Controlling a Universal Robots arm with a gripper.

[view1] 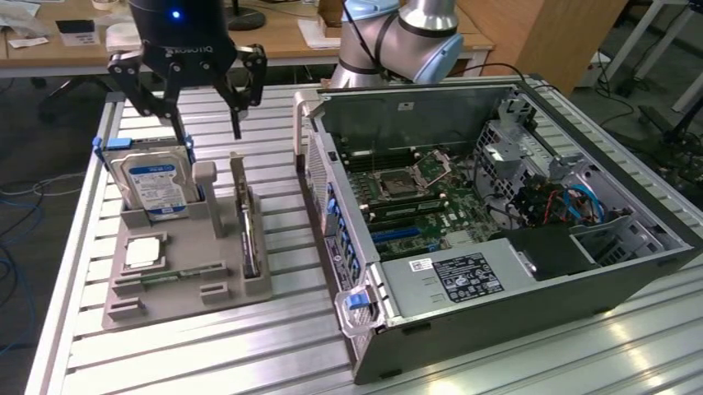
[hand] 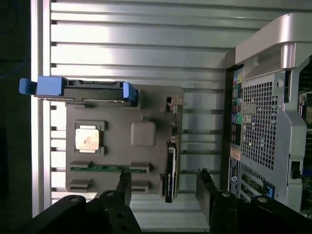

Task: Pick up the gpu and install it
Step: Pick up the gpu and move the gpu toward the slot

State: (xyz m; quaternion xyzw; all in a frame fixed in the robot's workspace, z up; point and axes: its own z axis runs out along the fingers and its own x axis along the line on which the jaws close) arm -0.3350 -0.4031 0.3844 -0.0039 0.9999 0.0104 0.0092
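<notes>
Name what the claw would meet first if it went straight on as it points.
Probably the gpu, standing on edge in the grey holder: the wrist view shows it between the fingers of the open claw. Depth is unclear.

Robotics lab or electronics workshop, open grey metal computer case (view1: 516,247) with bare green motherboard (view1: 423,206) on a ribbed aluminium bench (view1: 220,354), grey plastic parts holder (view1: 181,247) beside the case, silver-blue robot arm (view1: 412,37) and cluttered wooden desk (view1: 280,41) behind the case.

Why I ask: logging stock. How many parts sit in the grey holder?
4: hard drive upright, gpu on edge toward the case, processor lying flat and memory stick on its long edge. None looks hidden.
</notes>
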